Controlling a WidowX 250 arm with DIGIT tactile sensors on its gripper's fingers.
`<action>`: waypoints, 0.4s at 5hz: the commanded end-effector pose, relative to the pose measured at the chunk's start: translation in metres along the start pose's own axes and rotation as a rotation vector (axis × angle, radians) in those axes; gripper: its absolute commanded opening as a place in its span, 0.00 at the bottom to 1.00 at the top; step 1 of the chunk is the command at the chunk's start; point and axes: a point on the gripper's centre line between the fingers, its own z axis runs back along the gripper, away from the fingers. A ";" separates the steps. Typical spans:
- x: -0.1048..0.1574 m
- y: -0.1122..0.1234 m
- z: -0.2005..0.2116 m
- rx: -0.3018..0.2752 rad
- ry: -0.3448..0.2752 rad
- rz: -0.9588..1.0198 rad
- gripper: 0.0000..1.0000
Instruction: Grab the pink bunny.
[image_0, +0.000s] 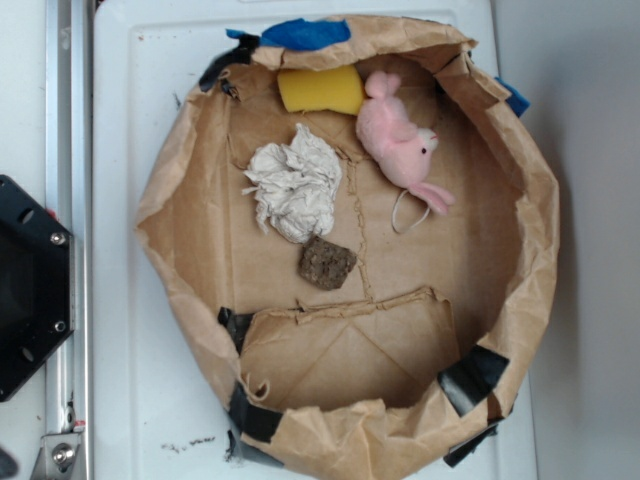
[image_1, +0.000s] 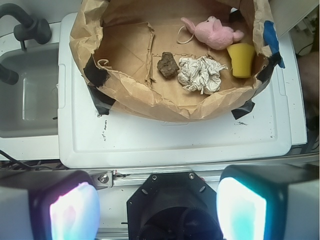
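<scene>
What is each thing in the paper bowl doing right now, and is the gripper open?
pink bunny: lying on its side, not held
yellow sponge: against the bowl wall, beside the bunny
white paper ball: crumpled
brown chunk: lying flat
gripper: open, far from the bowl

No writing, label, brand, number or sign can be read anywhere in either view; the white lid under the bowl has only small black marks.
</scene>
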 end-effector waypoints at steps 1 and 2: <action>0.000 0.000 0.000 0.000 0.000 0.000 1.00; 0.034 0.004 -0.006 0.014 0.008 0.043 1.00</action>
